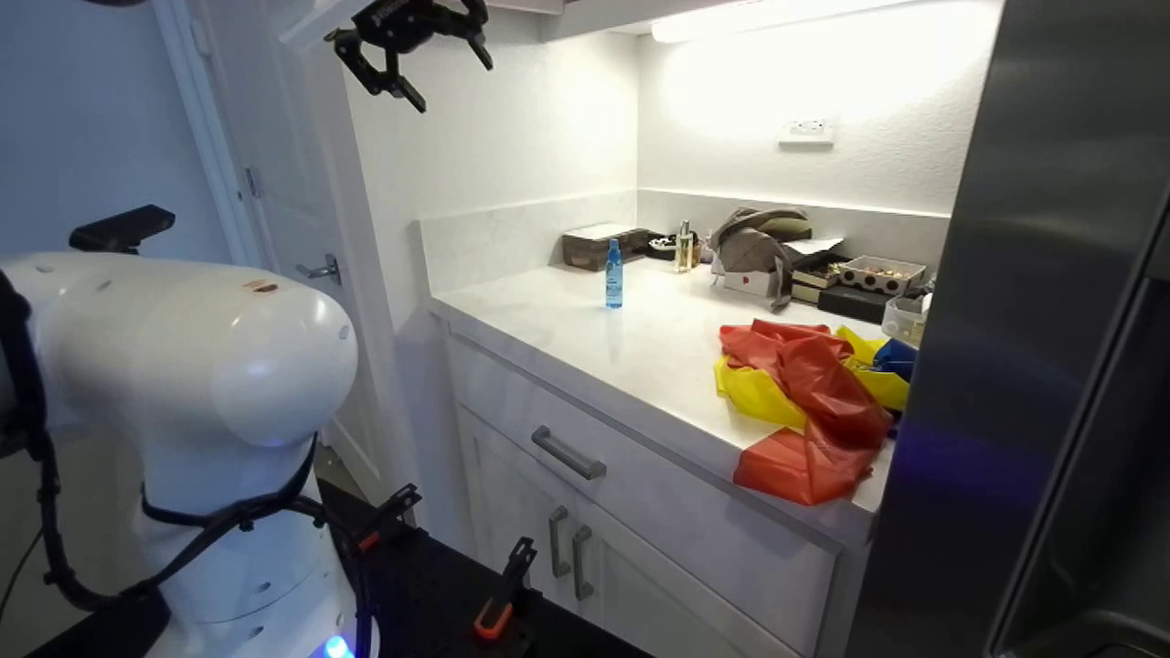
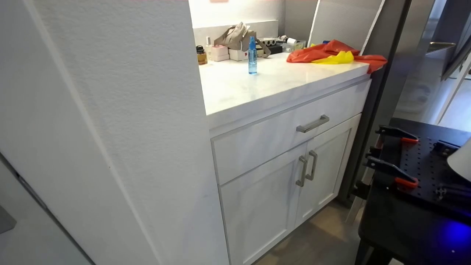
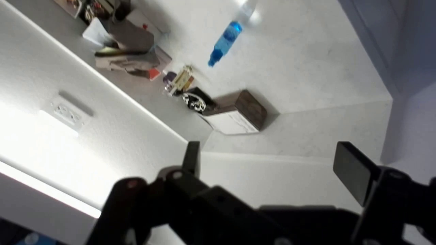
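White counter [image 1: 672, 343], multicolor sheet [image 1: 818, 393] partly hidden by steel appliance [image 1: 987, 347]. Gripper [image 1: 455, 85] cropped at top, fingers [image 3: 352, 173] wide apart; blue bottle [image 1: 613, 279] unreadable.

Our pincer [image 1: 455, 87] hangs high, its jaws spread wide.
In an exterior view we see its two black fingers [image 1: 409, 93] slanting down to the right near the top edge, while our white arm [image 1: 201, 402] takes up the lower left, its shoulder joint [image 1: 283, 352] rounded, a blue light [image 1: 337, 647] glowing low on its base [image 1: 256, 612]; in the wrist view our flat pads [image 3: 352, 173] stand well apart.
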Tool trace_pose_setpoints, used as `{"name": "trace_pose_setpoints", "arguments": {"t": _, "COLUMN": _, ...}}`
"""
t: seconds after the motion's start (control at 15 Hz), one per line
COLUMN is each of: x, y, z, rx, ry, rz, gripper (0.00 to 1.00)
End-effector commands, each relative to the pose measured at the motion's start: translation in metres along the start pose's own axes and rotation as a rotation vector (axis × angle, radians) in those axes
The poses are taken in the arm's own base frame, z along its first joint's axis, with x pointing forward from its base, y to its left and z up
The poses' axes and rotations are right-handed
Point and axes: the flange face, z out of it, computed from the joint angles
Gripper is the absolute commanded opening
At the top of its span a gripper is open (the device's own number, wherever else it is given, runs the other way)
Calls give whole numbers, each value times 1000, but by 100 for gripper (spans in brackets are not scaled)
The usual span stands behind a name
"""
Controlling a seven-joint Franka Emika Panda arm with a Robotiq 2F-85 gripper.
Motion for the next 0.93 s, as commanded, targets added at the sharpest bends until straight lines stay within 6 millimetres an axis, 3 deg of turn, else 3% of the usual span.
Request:
{"name": "trace_pose_setpoints", "arguments": {"t": 0.0, "x": 28, "y": -18, "z": -9, "rx": -32, "ry": 153, "rz": -61, "gripper": 100}}
{"name": "trace_pose_setpoints", "arguments": {"t": 0.33, "x": 58, "y": -33, "z": -18, "rx": -79, "ry": 357, "rz": -51, "gripper": 100}}
{"name": "trace_pose_setpoints", "arguments": {"t": 0.87, "x": 87, "y": -57, "z": -25, "rx": -58, "ry": 563, "rz": 29, "gripper": 100}}
